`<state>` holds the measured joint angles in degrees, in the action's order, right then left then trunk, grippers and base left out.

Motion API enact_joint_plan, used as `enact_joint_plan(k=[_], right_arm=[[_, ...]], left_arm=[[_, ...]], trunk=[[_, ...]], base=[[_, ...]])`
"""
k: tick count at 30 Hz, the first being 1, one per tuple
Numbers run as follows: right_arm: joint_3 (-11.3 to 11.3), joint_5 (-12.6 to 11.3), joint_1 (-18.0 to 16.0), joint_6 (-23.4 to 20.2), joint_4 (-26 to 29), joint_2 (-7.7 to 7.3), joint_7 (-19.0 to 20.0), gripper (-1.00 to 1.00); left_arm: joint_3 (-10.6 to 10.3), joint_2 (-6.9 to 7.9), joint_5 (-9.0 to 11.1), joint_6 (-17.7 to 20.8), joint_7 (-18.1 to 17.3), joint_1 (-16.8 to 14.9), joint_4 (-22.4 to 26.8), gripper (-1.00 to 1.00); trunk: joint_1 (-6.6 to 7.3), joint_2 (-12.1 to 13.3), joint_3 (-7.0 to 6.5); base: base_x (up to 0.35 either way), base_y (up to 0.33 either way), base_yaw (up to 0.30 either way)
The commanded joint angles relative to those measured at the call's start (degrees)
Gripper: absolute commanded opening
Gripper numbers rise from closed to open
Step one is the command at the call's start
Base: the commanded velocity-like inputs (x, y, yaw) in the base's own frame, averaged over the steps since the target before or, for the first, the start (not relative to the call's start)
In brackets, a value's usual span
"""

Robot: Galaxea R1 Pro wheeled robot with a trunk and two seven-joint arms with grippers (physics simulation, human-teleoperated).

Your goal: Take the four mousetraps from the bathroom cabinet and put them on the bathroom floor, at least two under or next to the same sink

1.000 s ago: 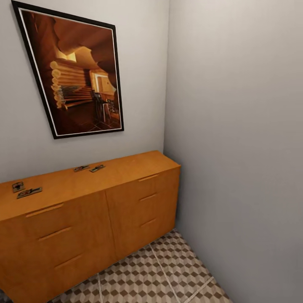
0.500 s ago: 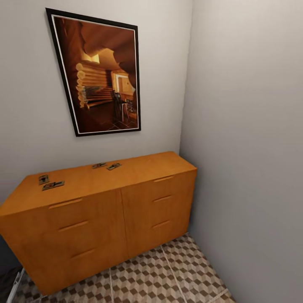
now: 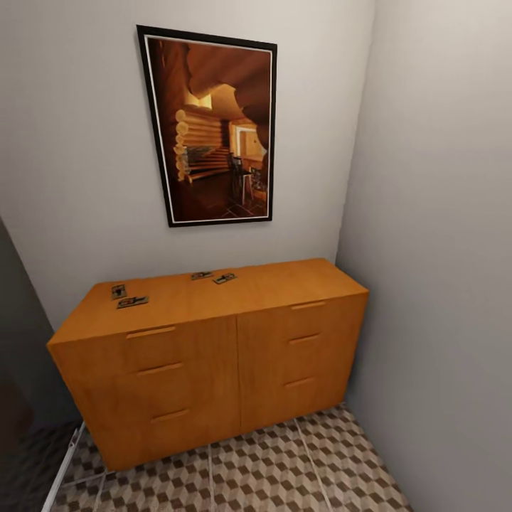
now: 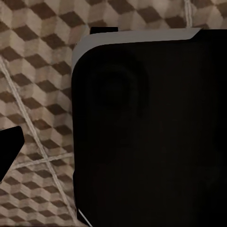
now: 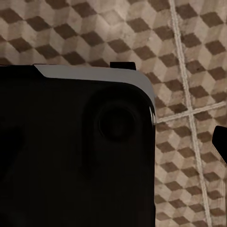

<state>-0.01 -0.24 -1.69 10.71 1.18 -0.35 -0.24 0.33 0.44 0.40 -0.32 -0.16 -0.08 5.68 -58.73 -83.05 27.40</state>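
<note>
As they lie flat on the cabinet [image 3: 213, 306] top, the four mousetraps form two pairs: one pair [image 3: 125, 296] at the top's far-left end, the other pair [image 3: 214, 276] near the back edge at the middle. Judged small, light and stiff, each board would best be pinched across its wooden edges, clear of the wire parts, which may snap. All sit well ahead of and above the arms. Both wrist views look down past a dark robot body [image 4: 151, 132] onto the bathroom floor [image 5: 198, 56]. Neither gripper's opening can be told.
</note>
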Motion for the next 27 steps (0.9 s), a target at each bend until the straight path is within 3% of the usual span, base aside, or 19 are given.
enact_joint_plan(k=[1, 27], right_arm=[[0.0, 0.0, 0.0, 0.2, 0.0, 0.0, 0.0, 1.0], [0.0, 0.0, 0.0, 0.2, 0.0, -0.04, 0.0, 1.0]], left_arm=[[0.0, 0.0, 0.0, 0.0, 0.0, 0.0, 0.0, 1.0], [0.0, 0.0, 0.0, 0.0, 0.0, 0.0, 0.0, 1.0]], trunk=[[0.0, 0.0, 0.05], [0.0, 0.0, 0.05]], base=[[0.0, 0.0, 0.277], [0.0, 0.0, 0.236]])
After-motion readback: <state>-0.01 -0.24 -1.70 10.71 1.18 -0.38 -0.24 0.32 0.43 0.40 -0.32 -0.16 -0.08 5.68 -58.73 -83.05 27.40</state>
